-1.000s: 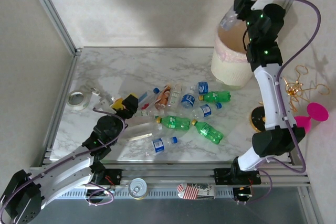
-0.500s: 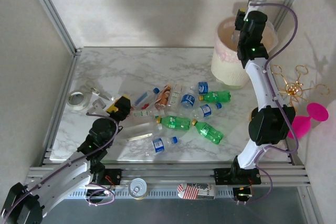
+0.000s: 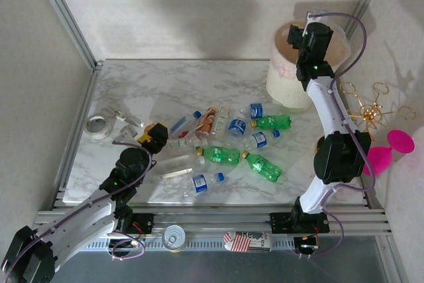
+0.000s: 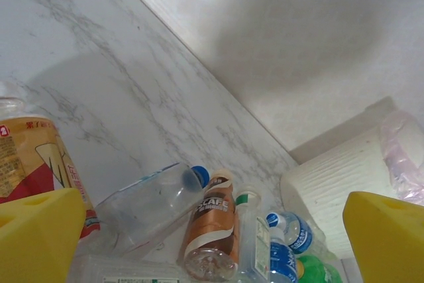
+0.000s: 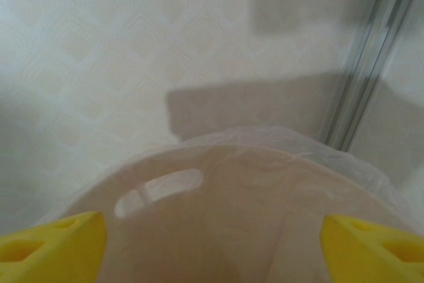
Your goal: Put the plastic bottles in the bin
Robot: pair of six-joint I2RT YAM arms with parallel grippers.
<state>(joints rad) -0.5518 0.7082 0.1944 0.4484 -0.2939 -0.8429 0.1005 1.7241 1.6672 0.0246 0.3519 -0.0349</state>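
Note:
Several plastic bottles [image 3: 222, 155] lie scattered mid-table: clear ones with blue labels [image 3: 237, 126], green ones [image 3: 264, 166] and an orange-labelled one [image 3: 207, 122]. The cream bin [image 3: 285, 81] with its pinkish bag stands at the back right. My right gripper [image 3: 301, 36] hangs over the bin's mouth, open; the right wrist view looks into the bag-lined bin [image 5: 232, 210] past the gripper [image 5: 212, 246], nothing between the yellow fingertips [image 5: 59, 243]. My left gripper [image 3: 156, 136] is open, well above the table at the left end of the pile. In the left wrist view, this gripper [image 4: 212, 256] faces a clear bottle [image 4: 149, 203] and a brown-labelled bottle [image 4: 215, 226].
A roll of tape [image 3: 97, 126] lies at the far left. A gold wire ornament [image 3: 374, 104] and a pink goblet [image 3: 397, 144] stand off the table's right edge. A can [image 3: 174, 236] and a small carton [image 3: 248, 240] rest on the front rail.
My right arm swung a clear bottle in over the bin, then its jaws opened and the bottle is gone from them. My left gripper shifted slightly by the pile.

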